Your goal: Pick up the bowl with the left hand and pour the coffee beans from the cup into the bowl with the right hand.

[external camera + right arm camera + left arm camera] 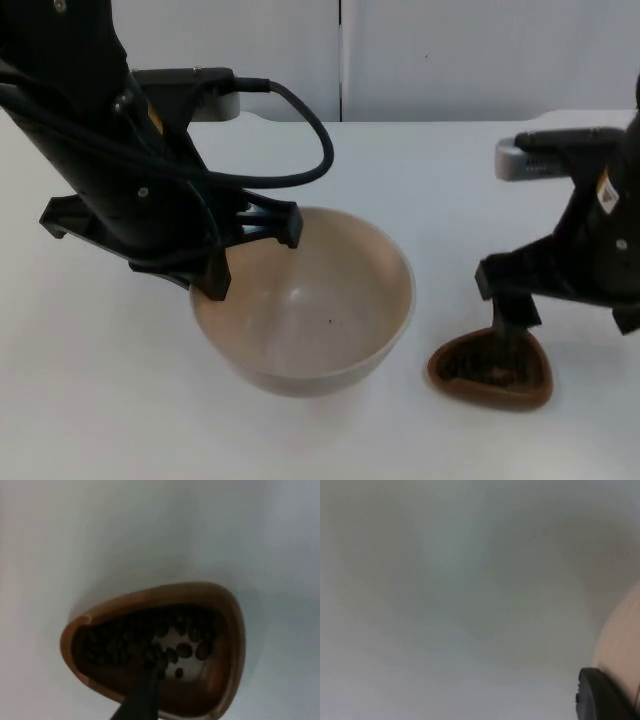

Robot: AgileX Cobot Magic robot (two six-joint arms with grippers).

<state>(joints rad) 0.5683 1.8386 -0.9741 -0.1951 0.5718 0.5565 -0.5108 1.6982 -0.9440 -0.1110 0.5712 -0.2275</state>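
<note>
The left claw (255,250) is gripping the near-left rim of the bowl (330,320), one finger (288,228) reaching over the edge to the inside and the other (212,278) lying against the outer wall. The bowl is cream-coloured and wide, sitting at the middle of the white desk (420,180); whether it is resting on the desk or raised just off it, I cannot tell from above. A single dark speck is lying on its inner slope. In the left wrist view a black fingertip (602,695) is pressing against the pale curved wall of the bowl (622,640), with the desk (445,580) spreading behind it.

The right claw (510,315) is hanging over the cup (492,370), a small brown vessel with a rounded triangular rim, standing on the desk just to the right of the bowl and apart from it. One finger is dipping down at the cup's far rim, the claw standing mostly open. In the right wrist view the cup (220,630) is holding a layer of dark coffee beans (130,645) with a bare pale patch of floor among them, and a black fingertip (142,695) is reaching into it at the rim.
</note>
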